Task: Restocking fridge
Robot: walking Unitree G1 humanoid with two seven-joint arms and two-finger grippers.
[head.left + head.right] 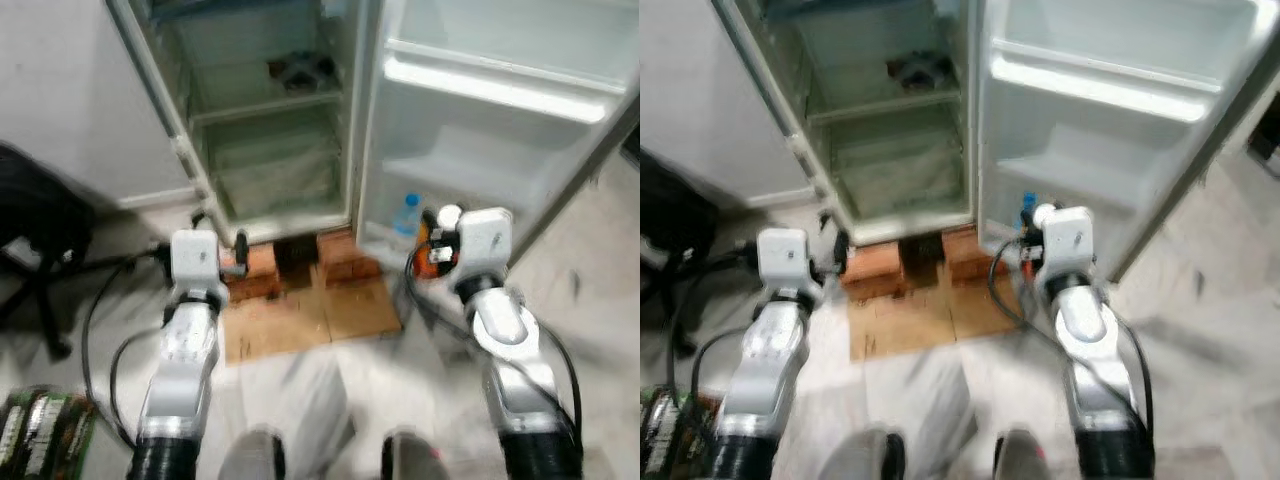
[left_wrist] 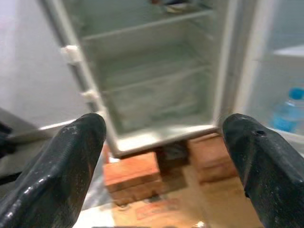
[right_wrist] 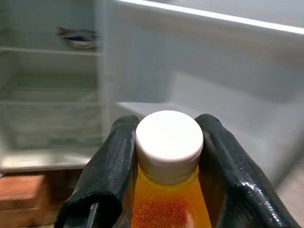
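Open fridge [image 1: 270, 150], door [image 1: 480, 130] swung right.
Right gripper [image 3: 166, 190] clamped on white-capped orange bottle [image 3: 168, 190] before door shelf; left gripper [image 2: 161, 156] spread wide, unloaded, facing lower compartment above bricks [image 2: 133, 178].

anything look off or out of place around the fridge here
Yes: the fridge stands on stacked bricks over flattened cardboard rather than on the floor, an improvised base. Nothing looks spilled; the right end effector holds an orange bottle upright.

Your right gripper [image 3: 166, 190] is clamped on the orange bottle [image 3: 167, 199], arm stretched forward. Your left gripper [image 2: 166, 142] hangs level beside it, fingers [image 2: 71, 156] spread wide, nothing between them.
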